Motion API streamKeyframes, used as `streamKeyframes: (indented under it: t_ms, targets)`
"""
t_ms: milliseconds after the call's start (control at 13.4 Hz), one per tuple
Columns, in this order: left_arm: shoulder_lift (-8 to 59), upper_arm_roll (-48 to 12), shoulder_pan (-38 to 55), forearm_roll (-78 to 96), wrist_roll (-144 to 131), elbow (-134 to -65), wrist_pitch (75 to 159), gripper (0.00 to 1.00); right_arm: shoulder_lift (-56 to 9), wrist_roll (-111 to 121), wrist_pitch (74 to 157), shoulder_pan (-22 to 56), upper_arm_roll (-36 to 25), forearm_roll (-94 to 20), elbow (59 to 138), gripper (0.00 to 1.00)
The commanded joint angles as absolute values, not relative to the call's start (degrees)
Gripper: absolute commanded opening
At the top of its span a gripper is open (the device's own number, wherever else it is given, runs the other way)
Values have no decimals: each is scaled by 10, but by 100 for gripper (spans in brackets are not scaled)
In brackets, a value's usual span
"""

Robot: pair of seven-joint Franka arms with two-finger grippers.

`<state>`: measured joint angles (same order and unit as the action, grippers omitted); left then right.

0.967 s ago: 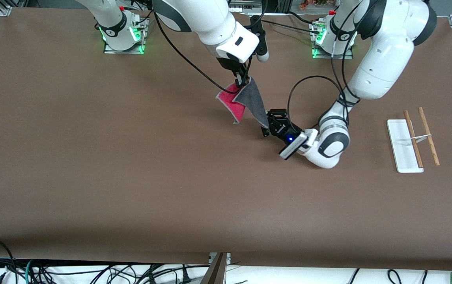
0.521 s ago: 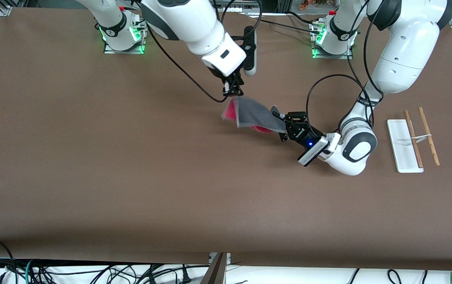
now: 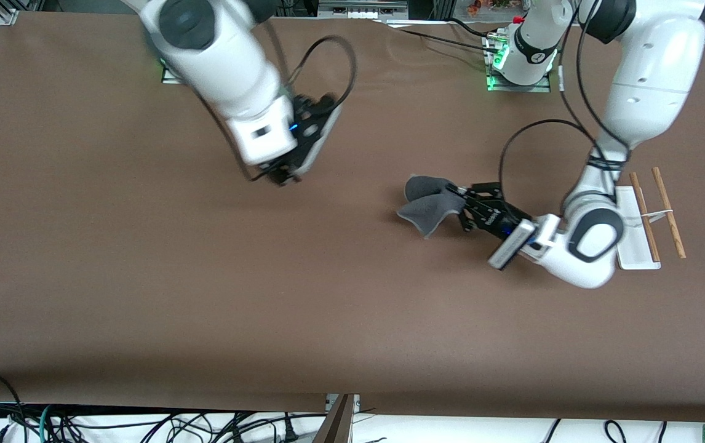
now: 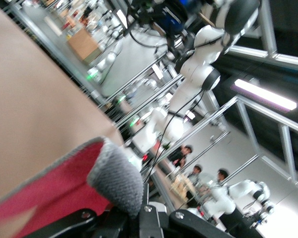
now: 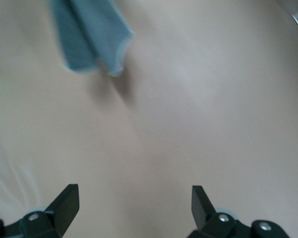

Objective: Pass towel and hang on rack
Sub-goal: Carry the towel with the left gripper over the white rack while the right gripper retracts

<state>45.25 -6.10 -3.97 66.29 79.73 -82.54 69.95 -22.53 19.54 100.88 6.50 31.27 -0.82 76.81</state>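
Observation:
The towel (image 3: pixel 429 204), dark grey outside and pink-red inside, hangs bunched from my left gripper (image 3: pixel 464 203), which is shut on its edge above the table. In the left wrist view the grey fold (image 4: pixel 116 176) and red face lie right at the jaws. My right gripper (image 3: pixel 283 176) is open and empty, over the table toward the right arm's end; its wrist view shows the towel (image 5: pixel 89 37) farther off. The rack (image 3: pixel 641 215), a white base with two light-brown rods, stands toward the left arm's end, partly covered by the left arm's wrist.
The brown table (image 3: pixel 205 295) fills the view. Both arm bases stand along the table's edge farthest from the front camera. Cables lie below the table's near edge.
My right gripper let go of the towel and swung away toward its own end of the table. My left gripper carried the towel toward the rack; the towel now hangs from it alone.

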Motion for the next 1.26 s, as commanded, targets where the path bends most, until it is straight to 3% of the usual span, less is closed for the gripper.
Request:
streamKeyframes:
  t_ms: [0, 372, 595, 893, 1190]
  targets:
    - [418, -54, -78, 556, 751, -769, 682, 0, -190, 168, 936, 55, 219, -60, 769, 100]
    - [415, -54, -204, 398, 741, -668, 596, 0, -168, 170, 804, 10, 114, -84, 766, 100]
    - [417, -50, -299, 386, 775, -638, 576, 0, -115, 163, 793, -7, 56, -58, 766, 100]
    - [428, -26, -382, 329, 831, -617, 577, 0, -81, 170, 823, -23, 46, 31, 772, 100]
    - [436, 24, -392, 261, 909, -608, 613, 0, -73, 46, 781, -25, 61, 48, 774, 100]
